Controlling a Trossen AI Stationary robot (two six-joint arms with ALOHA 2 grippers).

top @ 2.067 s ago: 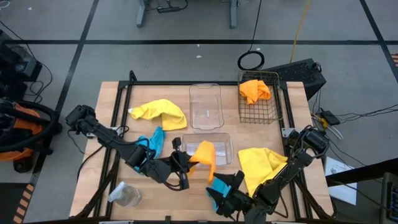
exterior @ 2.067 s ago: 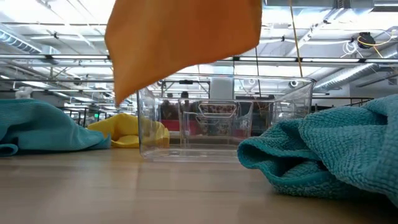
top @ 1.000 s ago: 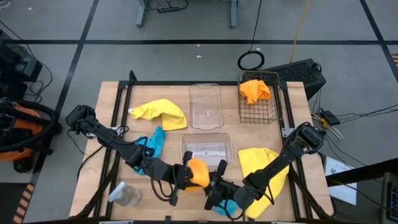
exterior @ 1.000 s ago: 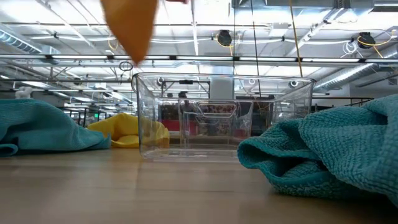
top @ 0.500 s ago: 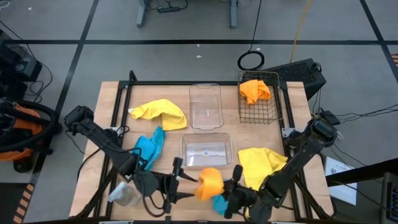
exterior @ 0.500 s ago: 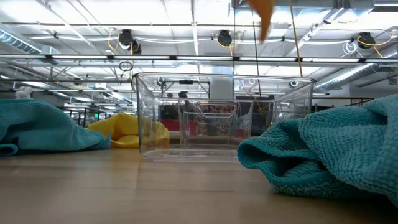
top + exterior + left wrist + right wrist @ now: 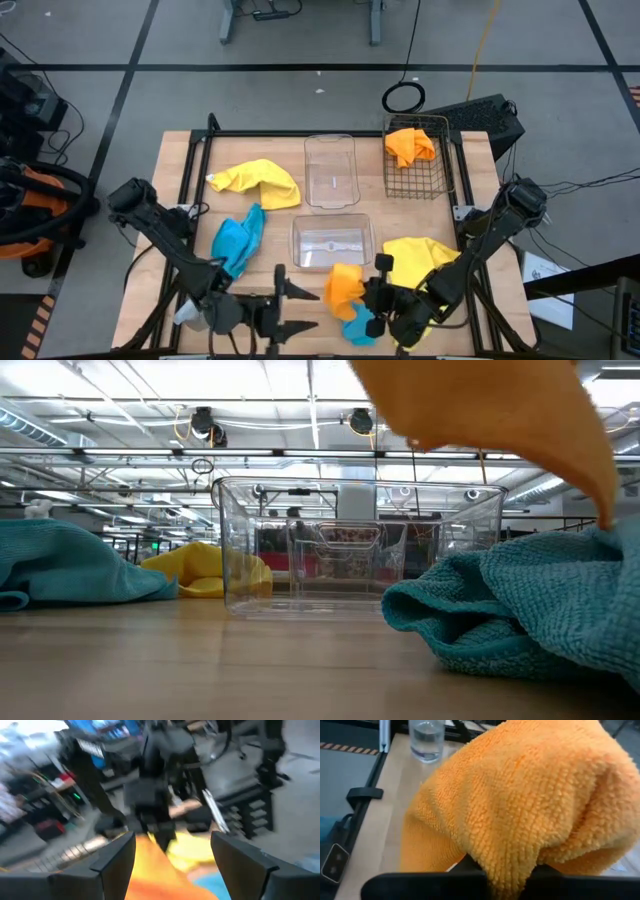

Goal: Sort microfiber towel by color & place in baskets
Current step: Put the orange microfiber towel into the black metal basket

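An orange towel (image 7: 345, 288) hangs near the table's front edge with my right gripper (image 7: 367, 298) shut on it; it fills the right wrist view (image 7: 520, 805). My left gripper (image 7: 303, 310) stands open just left of it, touching nothing, and faces the towel (image 7: 155, 875). A turquoise towel (image 7: 360, 328) lies on the table below the orange one. Another turquoise towel (image 7: 235, 243) and two yellow ones (image 7: 258, 181) (image 7: 418, 262) lie on the table. A second orange towel (image 7: 410, 145) lies in the wire basket (image 7: 413, 185). My right gripper holds the orange towel by its right side (image 7: 356, 293), coming level from the table's right. The cloth drapes over the fingers and hides the place of contact (image 7: 520, 870). The bunched towel hangs clear of the table (image 7: 480, 410), its low tip beside the turquoise towel (image 7: 520, 610).
Two clear bins stand mid-table, one near (image 7: 333, 262) and one far (image 7: 330, 195). A clear jar (image 7: 426, 740) stands at the front left, under my left arm. A black frame (image 7: 300, 134) runs around the table's edges.
The orange towel has passed from my left gripper to my right. My left gripper has opened, let go and drawn back toward the table's left and near edge. My right gripper has shut on the towel and carried it a little toward the right.
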